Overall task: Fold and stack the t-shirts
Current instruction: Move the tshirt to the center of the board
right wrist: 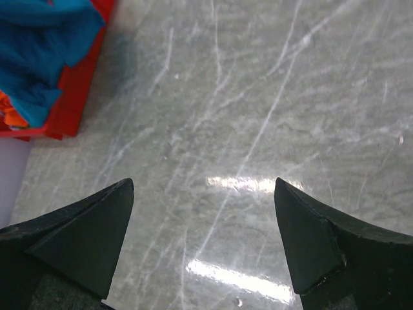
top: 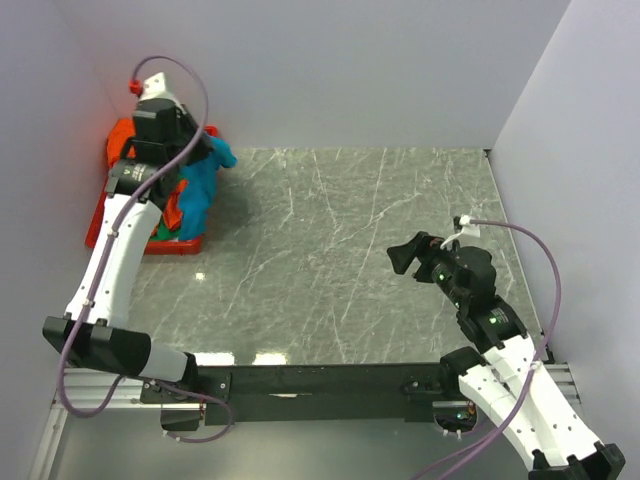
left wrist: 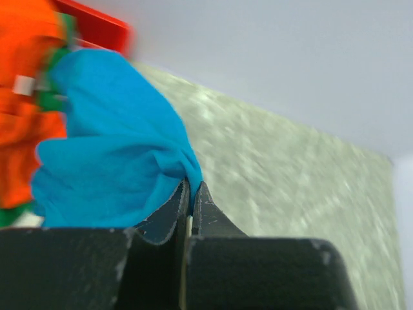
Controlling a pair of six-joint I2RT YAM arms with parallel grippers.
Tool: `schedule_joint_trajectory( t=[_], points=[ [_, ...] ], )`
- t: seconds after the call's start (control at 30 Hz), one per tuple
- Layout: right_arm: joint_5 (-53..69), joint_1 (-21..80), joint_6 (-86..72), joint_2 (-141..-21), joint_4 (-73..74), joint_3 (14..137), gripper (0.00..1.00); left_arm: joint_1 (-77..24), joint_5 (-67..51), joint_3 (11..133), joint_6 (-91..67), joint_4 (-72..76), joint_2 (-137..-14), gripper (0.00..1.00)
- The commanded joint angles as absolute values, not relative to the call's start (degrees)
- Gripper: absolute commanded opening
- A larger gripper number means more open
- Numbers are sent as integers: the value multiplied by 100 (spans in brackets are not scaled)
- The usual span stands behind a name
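Note:
The teal-blue t-shirt [top: 200, 190] hangs bunched over the red tray's right side at the far left. My left gripper [top: 208, 148] is shut on a fold of it; in the left wrist view the cloth [left wrist: 116, 142] is pinched between the closed fingers [left wrist: 169, 210]. The orange t-shirt [top: 122, 140] lies in the tray behind the arm and shows in the left wrist view [left wrist: 26, 84]. A bit of green t-shirt [top: 162, 232] peeks out low in the tray. My right gripper [top: 403, 254] is open and empty over the marble table, right of centre [right wrist: 203, 187].
The red tray [top: 140, 245] sits in the far-left corner against the wall; it also shows in the right wrist view [right wrist: 77, 90]. Grey walls close the table on the left, back and right. The marble tabletop [top: 330, 250] spreads between the arms.

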State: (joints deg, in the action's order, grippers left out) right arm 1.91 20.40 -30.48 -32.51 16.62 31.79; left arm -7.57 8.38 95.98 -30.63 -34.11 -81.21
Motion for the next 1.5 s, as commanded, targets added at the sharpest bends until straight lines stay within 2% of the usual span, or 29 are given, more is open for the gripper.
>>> schedule_joint_trajectory(
  t=[0.0, 0.3, 0.4, 0.67, 0.83, 0.93, 0.97, 1.03, 1.07, 1.13, 1.27, 1.37, 1.47],
  points=[
    [44, 2030, -2953, -3243, 1766, 3665, 95, -1359, 703, 9958, -2988, -3436, -7691, 0],
    [105, 2030, -3207, -3164, 1863, 3955, 94, -2881, 642, 10599, -2997, -3612, -7436, 0],
    [219, 2030, -3383, -3181, 1723, 3894, 93, -3041, 415, 10582, -3102, -3595, -7383, 0],
    [764, 2039, -3674, -3638, 1178, 3691, 89, -3059, 606, 9546, -3305, -3314, -7417, 0],
    [1142, 2056, -3718, -4034, 941, 3464, 86, -2620, 45, 8492, -3594, -2673, -8137, 0],
    [1152, 2258, -3814, -4157, 862, 3261, 83, -2295, -298, 8525, -3595, -2654, -8744, 1],
    [1073, 2363, -3832, -4175, 879, 3209, 82, -2233, -334, 8551, -3569, -2689, -8919, 10],
    [723, 2706, -3858, -4210, 975, 3033, 81, -2206, -238, 8517, -3533, -2742, -8956, 22],
    [625, 2811, -3876, -4201, 984, 2954, 80, -2189, -203, 8447, -3516, -2690, -8834, 38],
    [301, 3066, -3946, -4166, 1011, 2699, 80, -2188, -132, 8141, -3489, -2593, -8649, 50],
    [-121, 3269, -4226, -4148, 1011, 2286, 74, -2241, -97, 7578, -3489, -2593, -8053, 56],
    [-307, 3366, -4368, -4113, 958, 2022, 70, -2416, -18, 6787, -3594, -2427, -7674, 56],
    [-404, 3428, -4403, -4061, 879, 1846, 69, -2899, 281, 6022, -3770, -2277, -7313, 55]
  ],
)
